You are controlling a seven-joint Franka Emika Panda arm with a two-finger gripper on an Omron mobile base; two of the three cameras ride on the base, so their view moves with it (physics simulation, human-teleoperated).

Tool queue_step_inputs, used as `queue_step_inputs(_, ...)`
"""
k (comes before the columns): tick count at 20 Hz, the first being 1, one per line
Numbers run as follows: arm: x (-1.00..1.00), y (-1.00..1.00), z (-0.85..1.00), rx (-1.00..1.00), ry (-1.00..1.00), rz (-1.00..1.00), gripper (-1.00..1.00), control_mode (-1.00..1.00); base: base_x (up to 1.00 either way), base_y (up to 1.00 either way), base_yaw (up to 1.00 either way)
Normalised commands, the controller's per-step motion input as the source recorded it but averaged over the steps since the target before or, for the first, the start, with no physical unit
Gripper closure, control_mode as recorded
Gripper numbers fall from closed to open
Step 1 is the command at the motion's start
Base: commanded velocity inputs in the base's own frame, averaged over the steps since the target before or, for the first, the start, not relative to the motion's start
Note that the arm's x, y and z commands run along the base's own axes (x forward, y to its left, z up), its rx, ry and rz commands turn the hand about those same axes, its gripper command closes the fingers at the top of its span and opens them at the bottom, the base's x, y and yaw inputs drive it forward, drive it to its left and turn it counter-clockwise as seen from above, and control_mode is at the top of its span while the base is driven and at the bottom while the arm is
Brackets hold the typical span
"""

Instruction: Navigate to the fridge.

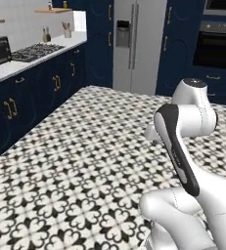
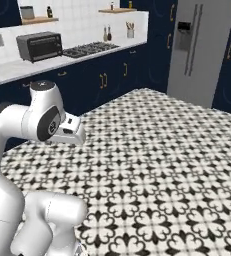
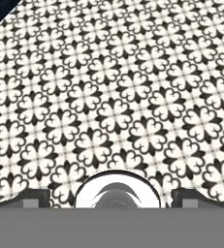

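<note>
Ahead, at 12 o'clock in the left base view: fridge, light grey, twin bar handles, well apart across patterned floor. Navy cabinets under counter at 10 o'clock. End effector tucked, fingertips spread wide, released, holding nothing. Advised: drive turning right towards the fridge, kept off the cabinets.

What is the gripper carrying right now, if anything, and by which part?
Nothing is held. In the hand view the gripper has its jaws spread wide apart, with only the patterned floor between them.
</note>
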Motion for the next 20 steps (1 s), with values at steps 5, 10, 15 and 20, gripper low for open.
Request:
queue_step_inputs(5,0.00,0.00,0.00,0.00,0.00,0.00,-1.00,1.00,1.00,0.00,-0.32)
queue_step_inputs(10,0.00,0.00,0.00,0.00,0.00,0.00,-1.00,1.00,1.00,0.02,-0.31)
queue_step_inputs(15,0.00,0.00,0.00,0.00,0.00,0.00,-1.00,1.00,1.00,0.09,-0.31)
queue_step_inputs(20,0.00,0.00,0.00,0.00,0.00,0.00,-1.00,1.00,1.00,0.33,-0.32)
